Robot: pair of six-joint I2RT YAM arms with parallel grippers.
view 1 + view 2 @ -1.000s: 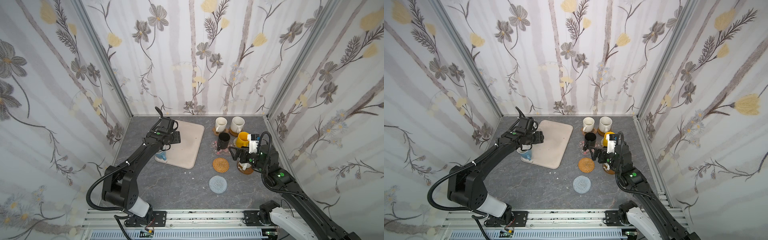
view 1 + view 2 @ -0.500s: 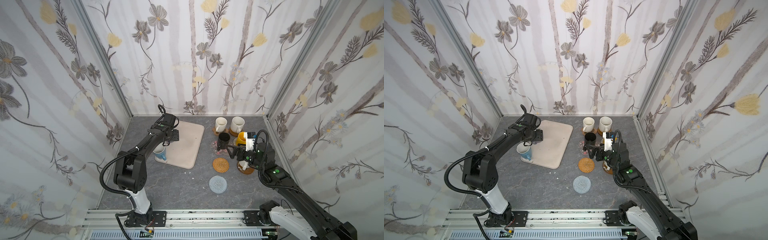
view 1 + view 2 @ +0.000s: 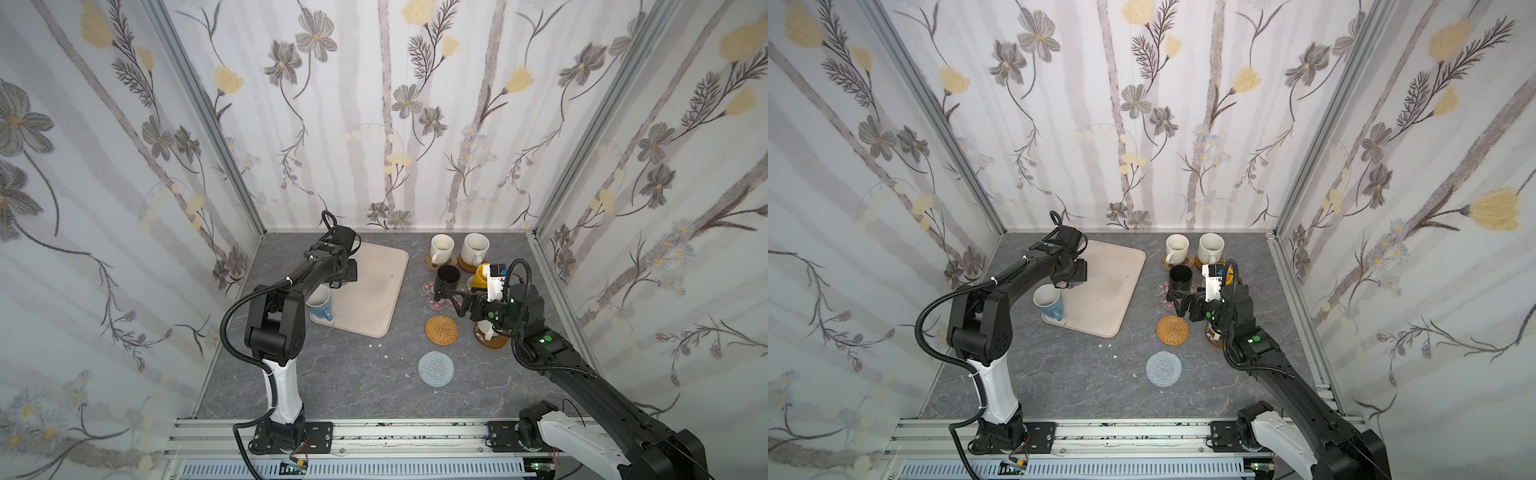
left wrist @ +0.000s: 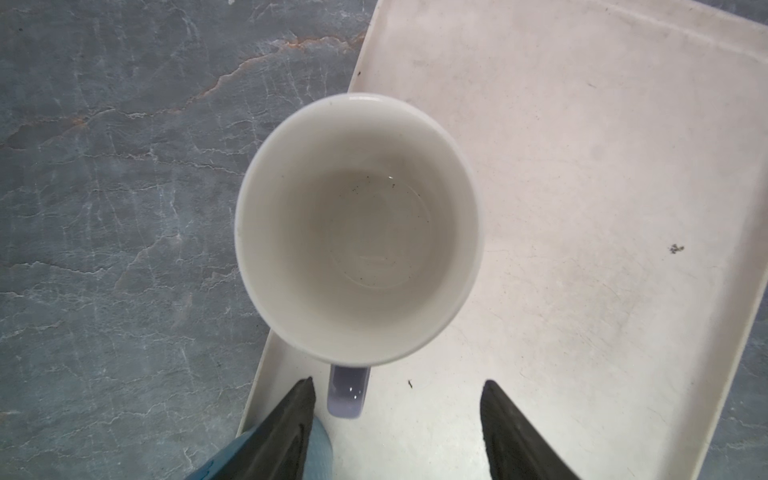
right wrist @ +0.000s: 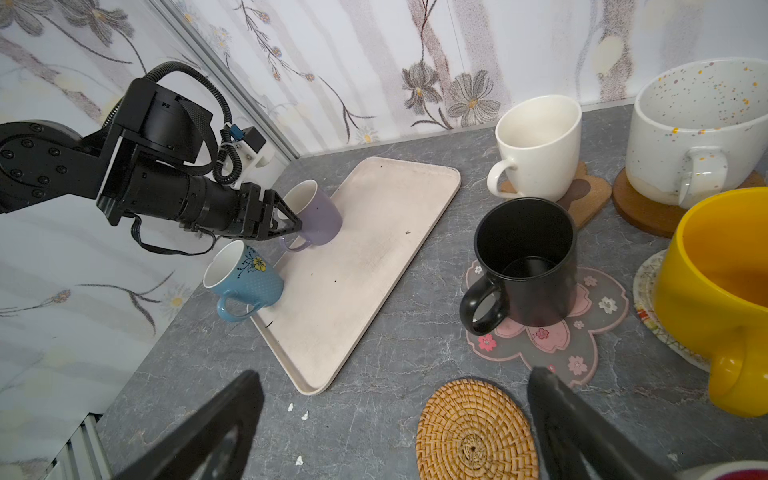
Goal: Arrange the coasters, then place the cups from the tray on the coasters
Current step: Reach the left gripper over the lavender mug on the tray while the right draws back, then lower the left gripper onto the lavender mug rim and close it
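The lavender cup (image 4: 359, 224) stands upright on the beige tray (image 4: 582, 208) near its far left edge. My left gripper (image 4: 399, 395) hovers open over the cup's handle (image 4: 348, 390), which lies between the fingers close to one fingertip (image 4: 305, 390). In a top view this gripper (image 3: 338, 284) hides the cup. The light blue cup (image 5: 245, 276) leans at the tray's (image 5: 365, 257) left rim. My right gripper (image 5: 395, 399) hangs open and empty above the table, beside the rattan coaster (image 5: 473, 432), and in a top view this gripper (image 3: 451, 301) is near the black cup (image 3: 448, 277).
The black cup (image 5: 525, 262) sits on the pink blossom coaster (image 5: 582, 332), the cream cup (image 5: 536, 145) on the paw coaster (image 5: 590, 195), the speckled cup (image 5: 698, 129) on a wooden round (image 5: 640, 212). The yellow cup (image 5: 723, 282) is at right. A grey-blue crocheted coaster (image 3: 435, 368) lies bare in front.
My left arm's elbow has swung away from the left wall, uncovering the light blue cup, and its jaws have narrowed a little. My right gripper has drifted slightly left.
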